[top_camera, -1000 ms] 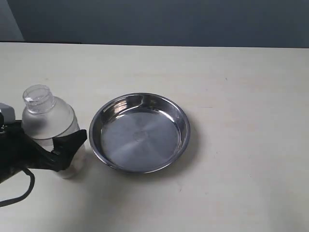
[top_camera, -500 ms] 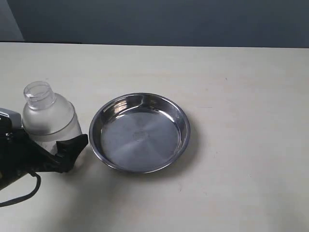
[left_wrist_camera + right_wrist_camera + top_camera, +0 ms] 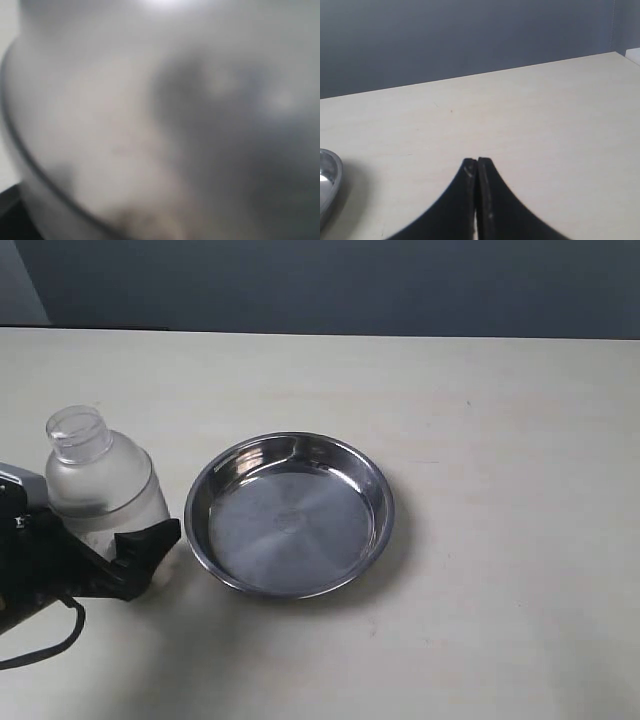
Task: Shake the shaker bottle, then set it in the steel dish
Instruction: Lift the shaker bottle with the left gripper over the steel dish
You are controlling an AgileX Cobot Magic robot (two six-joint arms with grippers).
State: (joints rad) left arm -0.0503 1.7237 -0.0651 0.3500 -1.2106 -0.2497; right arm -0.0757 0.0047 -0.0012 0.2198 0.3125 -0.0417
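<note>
Frosted plastic first: one shaker bottle [image 3: 100,490] stands at the far left of the cream desk [image 3: 500,440]. Its long axis is straight up and down, and its small clear cap [image 3: 77,435] points at the ceiling. It's just beside the steel dish [image 3: 290,515], close to the rim but outside it, so it isn't in the dish yet.

The black left tool [image 3: 130,545] comes in from the left edge and straddles the bottle's lower body. One finger [image 3: 148,543] lies across the near side of the frosted wall, and the other is hidden behind the bottle. It's actually clamping the bottle, not just sitting around it. The left wrist view is a blurry grey-white wall of bottle filling the whole shot. The bottle's base is mostly covered by the tool, so I can't say if it's resting on the desk.

Moving right, there's one dish, round, shallow and shiny, lying flat with its open side up and nothing in it. There's a faint round mark in the middle of its floor, way too small to read. I can't make out any writing on the bottle either.

The right tool [image 3: 477,162] only shows in its own wrist view. Its two black tips are pressed together with nothing between them, over bare desk, with a sliver of the dish's rim off to one side.
</note>
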